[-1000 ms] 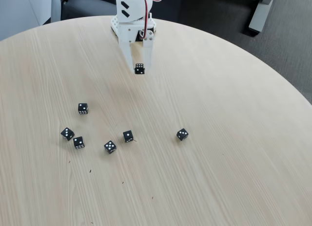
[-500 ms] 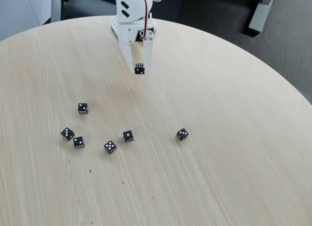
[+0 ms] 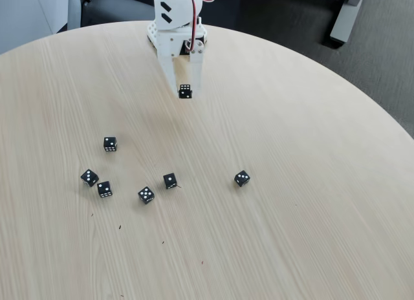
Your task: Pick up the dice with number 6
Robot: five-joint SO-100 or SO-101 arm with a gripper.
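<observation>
In the fixed view my white gripper (image 3: 184, 92) hangs over the far middle of the round table, pointing down. It is shut on a small black die (image 3: 185, 90) with white pips, which looks lifted a little off the wood. The die's upper face is crowded with pips, as on the dice with number 6, though they are too small to count surely. The left finger (image 3: 169, 77) and right finger (image 3: 196, 72) press against its two sides.
Several more black dice lie on the light wooden table (image 3: 291, 145): one die (image 3: 110, 143) at left, a pair (image 3: 97, 183) below it, two (image 3: 158, 188) near the middle and a lone die (image 3: 242, 178) to the right. Dark floor lies beyond the table's far edge.
</observation>
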